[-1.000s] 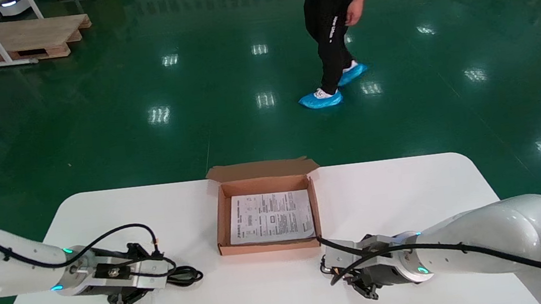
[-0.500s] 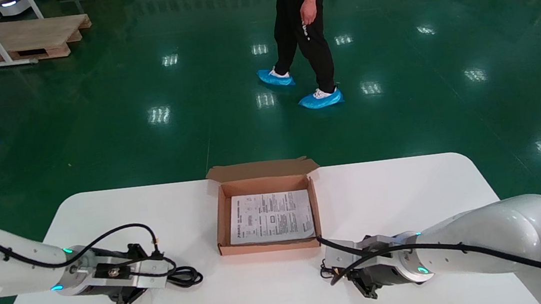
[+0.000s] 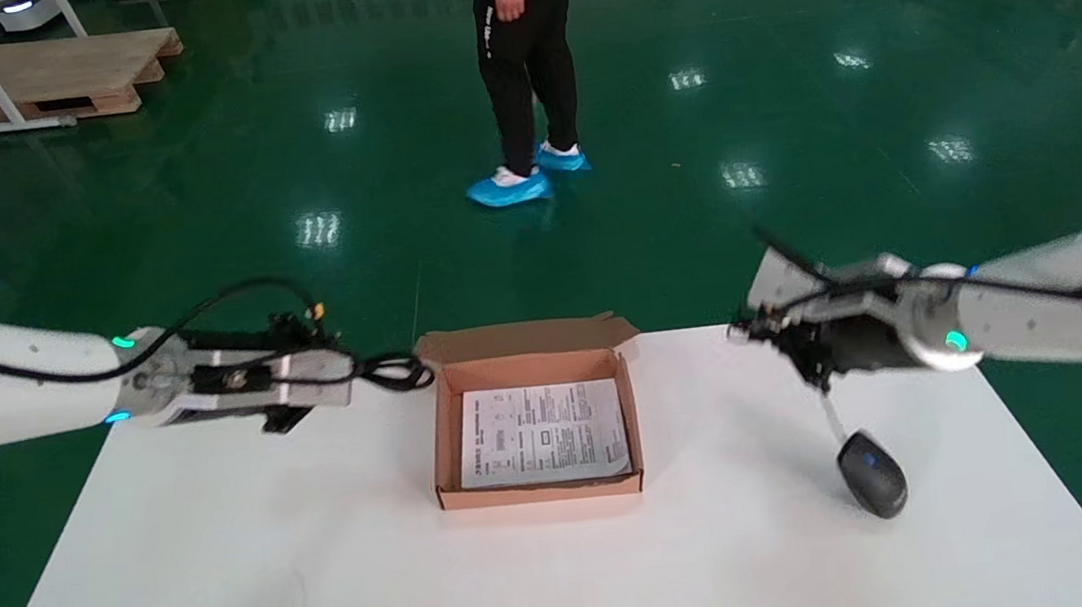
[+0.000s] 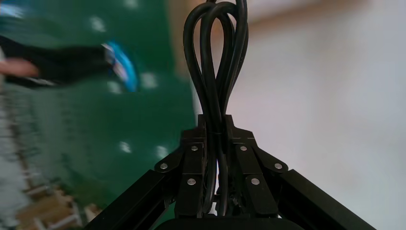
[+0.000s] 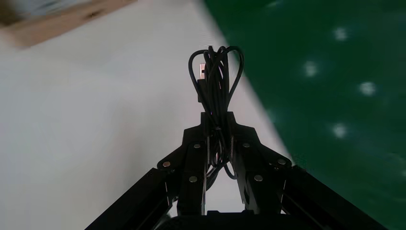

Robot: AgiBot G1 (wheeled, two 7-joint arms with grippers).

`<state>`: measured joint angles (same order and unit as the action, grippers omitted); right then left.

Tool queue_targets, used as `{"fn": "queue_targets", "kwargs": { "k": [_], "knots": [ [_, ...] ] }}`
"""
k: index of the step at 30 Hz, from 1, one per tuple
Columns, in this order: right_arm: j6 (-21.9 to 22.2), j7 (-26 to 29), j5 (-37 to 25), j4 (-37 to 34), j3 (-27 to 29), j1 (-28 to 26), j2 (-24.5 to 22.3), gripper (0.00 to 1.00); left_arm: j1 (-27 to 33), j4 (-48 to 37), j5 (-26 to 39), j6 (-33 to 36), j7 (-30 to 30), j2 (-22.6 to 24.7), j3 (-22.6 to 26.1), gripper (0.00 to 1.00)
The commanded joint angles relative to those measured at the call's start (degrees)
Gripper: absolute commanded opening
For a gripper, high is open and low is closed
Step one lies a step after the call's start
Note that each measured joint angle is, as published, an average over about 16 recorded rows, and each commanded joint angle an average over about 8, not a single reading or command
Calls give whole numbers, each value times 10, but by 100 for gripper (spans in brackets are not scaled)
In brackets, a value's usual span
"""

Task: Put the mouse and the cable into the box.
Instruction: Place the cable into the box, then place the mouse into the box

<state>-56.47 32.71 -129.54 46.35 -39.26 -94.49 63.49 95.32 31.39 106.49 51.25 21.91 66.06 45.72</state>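
- Left jaws clamped on coiled cable [image 4: 215, 62], held beside box [image 3: 541, 492] far-left corner.
- Right jaws clamped on cord bundle [image 5: 216, 76]; mouse [image 3: 872, 474] dangles well right of box.
- 0 of 2 items boxed; both placements remain.

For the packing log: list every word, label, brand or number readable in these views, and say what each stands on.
Nothing can be quoted as it reads.
Printed sheet in the box: lines of text and diagrams, too small to read.
Passer-by's black trousers: white lettering down one leg, too small to read.
No text visible on the mouse, the cable, the left hand or the right hand.
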Motion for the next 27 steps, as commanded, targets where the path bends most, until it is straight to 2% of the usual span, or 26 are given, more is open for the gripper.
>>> {"fn": "queue_targets", "kwargs": {
  "k": [1,5,11,21,27],
  "knots": [
    [14,14,-9,-13,13,-33,-9,0,10,-7,-19,-16,15,16,-12,0],
    [31,18,-12,-56,26,-87,-6,0,2,-52,-59,-38,70,74,-28,0],
    [41,7,-10,-93,33,-121,0,0,-3,-94,-89,-45,123,124,-36,0],
    [41,7,-9,-93,32,-119,1,0,-4,-93,-89,-42,123,121,-34,0],
    [40,7,-9,-92,32,-118,1,0,-23,-55,-74,-59,159,117,-9,0]
  ]
}}
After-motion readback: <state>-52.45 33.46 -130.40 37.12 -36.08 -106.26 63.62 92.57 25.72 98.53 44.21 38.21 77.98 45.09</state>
